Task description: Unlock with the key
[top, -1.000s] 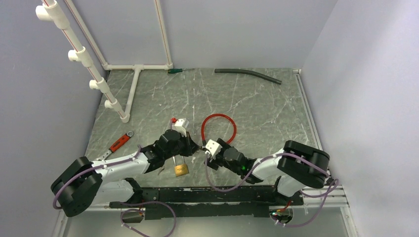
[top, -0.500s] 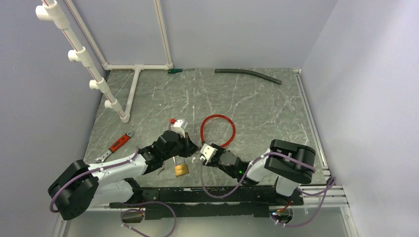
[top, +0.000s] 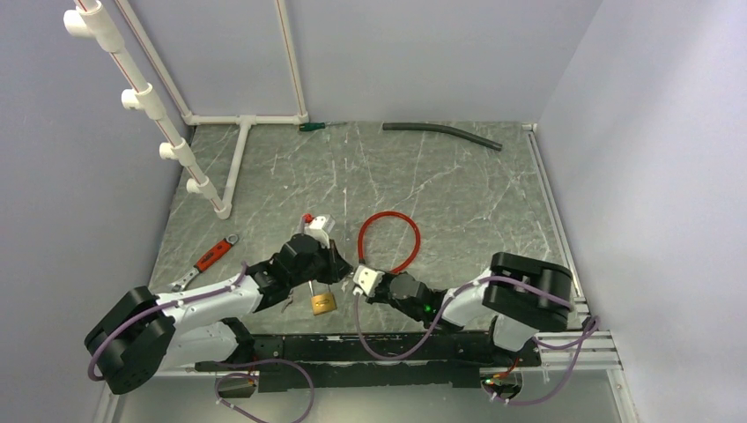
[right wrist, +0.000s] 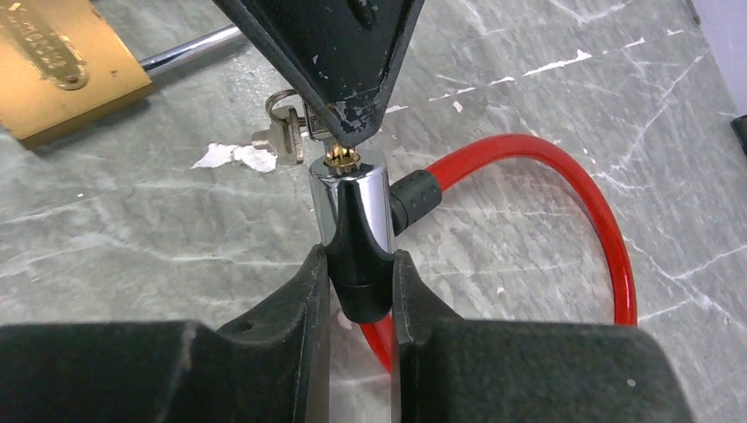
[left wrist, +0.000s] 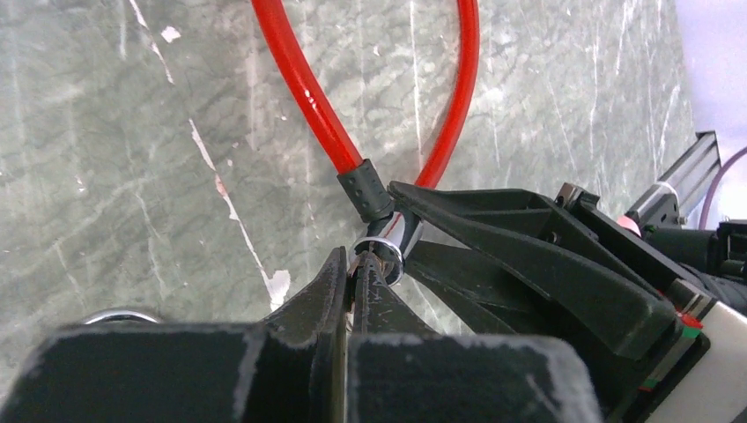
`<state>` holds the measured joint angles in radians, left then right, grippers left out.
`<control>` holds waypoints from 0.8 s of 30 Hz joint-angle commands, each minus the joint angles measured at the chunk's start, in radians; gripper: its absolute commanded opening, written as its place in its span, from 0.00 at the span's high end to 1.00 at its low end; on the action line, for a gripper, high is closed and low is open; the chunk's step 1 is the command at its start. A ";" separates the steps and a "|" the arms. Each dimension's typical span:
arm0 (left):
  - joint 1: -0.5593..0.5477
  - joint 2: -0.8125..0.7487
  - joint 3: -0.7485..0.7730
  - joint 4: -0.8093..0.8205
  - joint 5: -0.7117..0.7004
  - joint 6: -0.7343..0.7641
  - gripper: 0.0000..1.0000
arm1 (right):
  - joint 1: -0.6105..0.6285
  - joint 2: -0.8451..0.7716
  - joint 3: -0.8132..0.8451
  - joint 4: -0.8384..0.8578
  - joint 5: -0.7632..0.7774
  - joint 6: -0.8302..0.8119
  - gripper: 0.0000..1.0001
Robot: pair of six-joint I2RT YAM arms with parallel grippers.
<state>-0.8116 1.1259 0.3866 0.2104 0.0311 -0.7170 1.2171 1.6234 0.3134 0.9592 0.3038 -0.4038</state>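
Note:
A red cable lock (top: 388, 238) lies on the grey marble table, its loop (right wrist: 564, 176) ending in a chrome and black lock cylinder (right wrist: 352, 220). My right gripper (right wrist: 359, 260) is shut on the black end of that cylinder. My left gripper (left wrist: 355, 264) is shut on the key. Only the key's brass tip (right wrist: 339, 157) shows, right at the cylinder's chrome face (left wrist: 388, 248). A key ring with a spare key (right wrist: 280, 132) hangs beside it. In the top view the two grippers meet nose to nose at the cylinder (top: 351, 271).
A brass padlock (top: 323, 303) lies just under the left wrist. A red-handled tool (top: 211, 256) lies to the left. A white pipe frame (top: 238, 150) stands at the back left. A green-handled screwdriver (top: 313, 127) and a dark hose (top: 440, 132) lie along the back wall.
My right gripper has slid left up to the left gripper and closed from wide open onto the lock cylinder. The left arm has hardly moved.

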 commanded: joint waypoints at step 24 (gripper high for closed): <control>-0.008 -0.280 0.115 0.003 0.513 0.381 1.00 | -0.225 -0.700 0.206 -0.498 -0.783 0.612 1.00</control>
<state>-0.8074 0.8444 0.4938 0.1581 0.3641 -0.3973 1.0435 0.9714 0.4629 0.1951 -0.1638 0.0505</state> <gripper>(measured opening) 0.038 0.259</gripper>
